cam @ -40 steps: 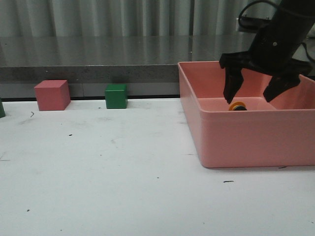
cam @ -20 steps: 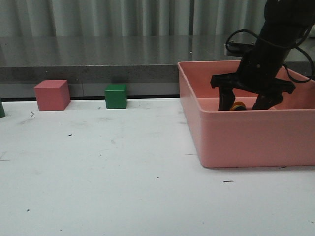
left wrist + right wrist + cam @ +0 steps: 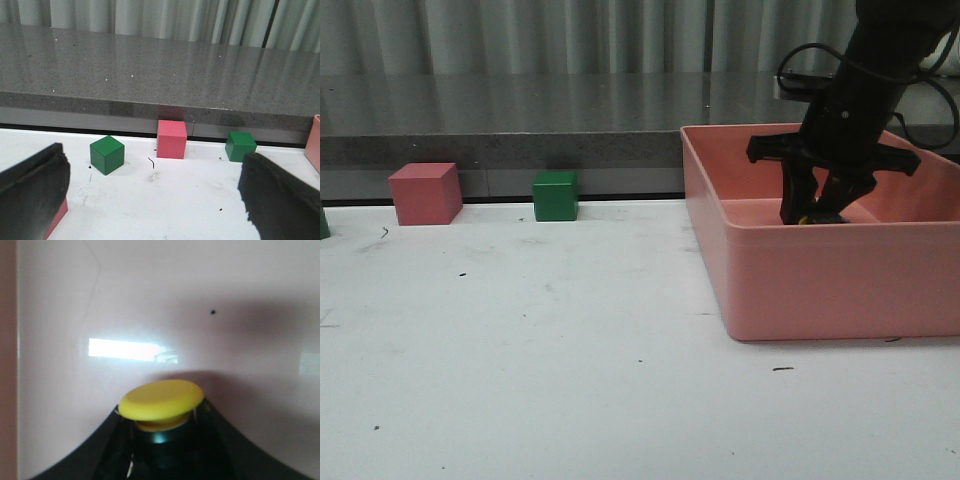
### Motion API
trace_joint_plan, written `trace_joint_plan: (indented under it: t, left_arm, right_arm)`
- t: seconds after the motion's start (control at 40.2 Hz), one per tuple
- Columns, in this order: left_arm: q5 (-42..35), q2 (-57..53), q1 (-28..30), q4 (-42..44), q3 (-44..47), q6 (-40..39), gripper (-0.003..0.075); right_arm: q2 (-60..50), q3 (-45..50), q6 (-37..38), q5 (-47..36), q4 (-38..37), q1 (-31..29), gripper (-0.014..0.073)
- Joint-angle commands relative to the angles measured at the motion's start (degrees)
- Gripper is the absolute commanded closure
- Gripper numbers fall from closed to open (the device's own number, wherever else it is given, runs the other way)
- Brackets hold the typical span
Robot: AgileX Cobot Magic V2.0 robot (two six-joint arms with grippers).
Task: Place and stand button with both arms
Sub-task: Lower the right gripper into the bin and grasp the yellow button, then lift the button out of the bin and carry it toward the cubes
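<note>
The button (image 3: pixel 161 400) shows its round yellow cap and black body in the right wrist view, clamped between my right gripper's black fingers (image 3: pixel 100 450) over the pink bin's floor. In the front view my right gripper (image 3: pixel 817 208) reaches down inside the pink bin (image 3: pixel 820 280), shut on the button (image 3: pixel 807 214), of which only a sliver of yellow shows. My left gripper (image 3: pixel 155 200) is open and empty, high over the white table. It is outside the front view.
A pink cube (image 3: pixel 425 193) and a green cube (image 3: pixel 556 195) stand at the table's back edge under a grey ledge. The left wrist view shows a green cube (image 3: pixel 106 154), a pink cube (image 3: pixel 171 139) and another green cube (image 3: pixel 240 146).
My right gripper has come down into the bin from above the button and closed its fingers on it. The cubes have not moved.
</note>
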Motion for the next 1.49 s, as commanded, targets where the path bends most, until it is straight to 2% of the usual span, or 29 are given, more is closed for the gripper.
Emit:
trace_joint_plan:
  t: [0.0,0.149,0.373,0.522,0.696,0.87,1.044,1.168,1.342,1.417,1.466]
  left_arm:
    - [-4.6,0.7,0.1,0.0,-2.3,-0.4,0.0062]
    - [-4.6,0.7,0.1,0.0,-2.3,-0.4,0.0062]
    - [-4.6,0.7,0.1,0.0,-2.3,-0.4,0.0062]
    - [-4.6,0.7,0.1,0.0,-2.3,-0.4,0.0062]
    - [-4.6,0.7,0.1,0.0,-2.3,-0.4,0.0062]
    - [-4.6,0.7,0.1,0.0,-2.3,-0.4,0.0062]
    - [-4.6,0.7,0.1,0.0,-2.3,-0.4,0.0062]
    - [-4.6,0.7,0.1,0.0,-2.3,-0.4,0.0062]
    - [-4.6,0.7,0.1,0.0,-2.3,-0.4,0.0062]
    - [-4.6,0.7,0.1,0.0,-2.3,-0.4,0.0062]
    - [-4.6,0.7,0.1,0.0,-2.3,-0.4,0.0062]
  right_arm:
    - [-5.7,-4.6,-0.3,2.2,0.5,0.0,0.0433]
    - [-9.6,-7.0,-0.3,5.9,0.6,0.7,0.0433]
    - [-17.3,-7.0,-0.3,4.5,1.3,6.5,0.0433]
    - [-18.5,-7.0,-0.3,0.6,8.4,12.7,0.0433]
    - [-16.4,-7.0,-0.4,-2.4,16.3,20.4,0.0433]
    - [-11.1,-8.5,-0.4,-4.6,16.5,28.7,0.0433]
    - [-3.0,-15.2,0.8,-3.2,15.9,33.9,0.0433]
    - [2.9,-20.8,10.4,-1.2,9.9,35.1,0.0433]
    - [7.4,-24.4,32.6,1.6,-8.8,35.1,0.0433]
    - [8.2,-24.4,38.8,1.4,-11.7,35.1,0.0433]
    - [8.4,-24.4,40.0,0.8,-11.7,35.1,0.0431]
